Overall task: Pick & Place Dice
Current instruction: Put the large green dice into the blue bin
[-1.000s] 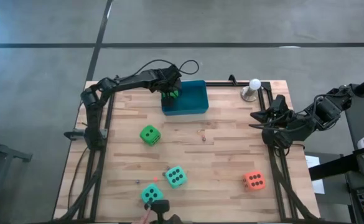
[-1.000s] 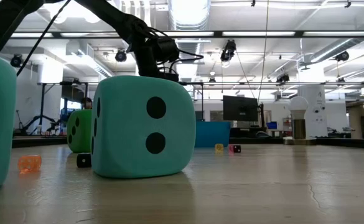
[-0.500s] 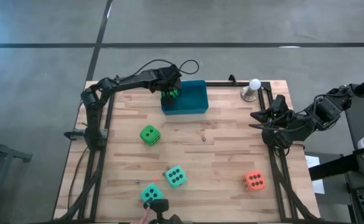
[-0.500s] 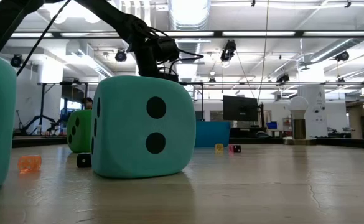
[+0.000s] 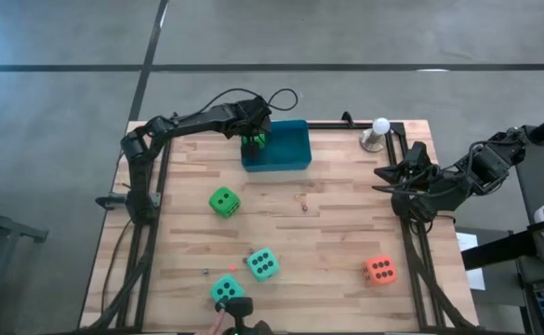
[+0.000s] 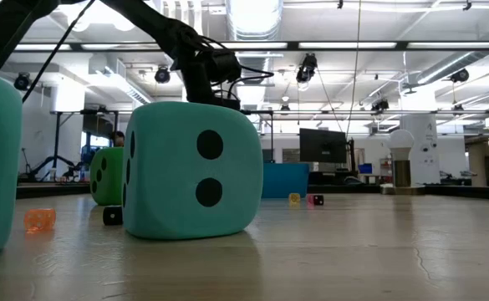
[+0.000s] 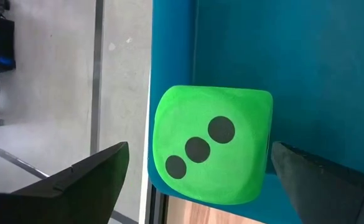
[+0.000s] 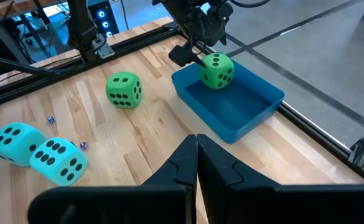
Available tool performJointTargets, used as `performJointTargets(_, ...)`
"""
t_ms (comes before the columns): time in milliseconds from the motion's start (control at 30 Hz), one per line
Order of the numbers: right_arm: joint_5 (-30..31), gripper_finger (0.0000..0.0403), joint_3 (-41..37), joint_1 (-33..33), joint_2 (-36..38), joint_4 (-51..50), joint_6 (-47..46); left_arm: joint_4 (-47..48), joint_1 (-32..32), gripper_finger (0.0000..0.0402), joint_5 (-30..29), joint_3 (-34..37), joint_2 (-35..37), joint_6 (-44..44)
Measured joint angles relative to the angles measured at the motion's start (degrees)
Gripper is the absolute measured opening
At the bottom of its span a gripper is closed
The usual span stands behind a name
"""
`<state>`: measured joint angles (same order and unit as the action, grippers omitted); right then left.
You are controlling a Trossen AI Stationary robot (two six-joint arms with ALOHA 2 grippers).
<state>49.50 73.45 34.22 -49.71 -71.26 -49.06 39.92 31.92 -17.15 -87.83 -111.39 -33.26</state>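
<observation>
A bright green die (image 7: 211,146) showing three pips sits in the far left corner of the blue tray (image 5: 288,154), also seen from the right wrist (image 8: 217,70). My left gripper (image 5: 254,138) hangs over it, open, with one finger on each side of the die. On the wooden table lie a second green die (image 5: 222,201), two teal dice (image 5: 262,264) (image 5: 226,291) and an orange-red die (image 5: 378,271). My right gripper (image 8: 197,149) is shut and waits above the table's right edge (image 5: 383,179). My left gripper comes at the die slanting down from the table's left. A clear gap shows between one finger (image 7: 101,171) and the die. The other fingertip (image 7: 287,158) stands right at the die's edge; I cannot tell whether it touches.
A small white ball on a metal stand (image 5: 379,130) is at the far right corner. A few tiny dice lie mid-table (image 5: 303,207) and near the teal dice (image 6: 39,219). Black rails run along the table's left and right edges.
</observation>
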Motion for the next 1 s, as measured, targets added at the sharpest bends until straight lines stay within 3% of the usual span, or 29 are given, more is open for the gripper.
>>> performJointTargets(467,0.00,0.0008,0.00,0.02,0.01,0.00,0.00,-1.05,-0.09,0.0391,-2.39,-0.02,0.89,0.01)
performJointTargets(1000,0.01,0.0008,0.00,0.02,0.02,0.00,0.01,-1.01,-0.22,0.0385,-1.23,0.00,0.94,0.05)
